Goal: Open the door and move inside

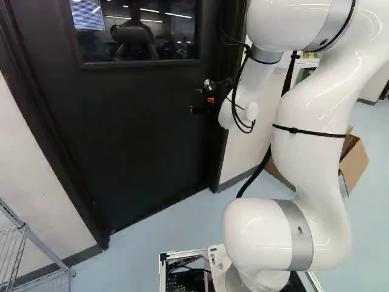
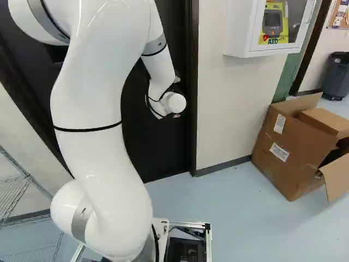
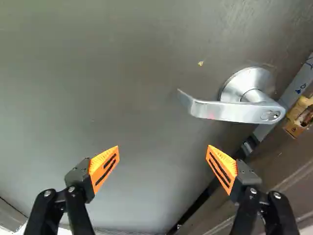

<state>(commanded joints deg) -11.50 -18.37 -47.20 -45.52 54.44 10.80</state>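
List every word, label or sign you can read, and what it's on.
"AED": on the yellow device in the white wall cabinet; the smaller print there is too small to read.
White labels on the cardboard box: too small to read.
Blue marks on the metal strip beside the door handle: unclear.
Papers on the far wall board: too small.

The door [image 3: 122, 73] looks matt and smooth, its handle [image 3: 230, 111] satiny metal, the box [image 2: 289, 155] matt cardboard.

Base views bright | light strips [image 1: 149, 10] mirrored in door window [image 1: 100, 45] | gloss on arm [image 1: 316, 109] | wrist view dimmer, lever [image 3: 234, 111] glinting
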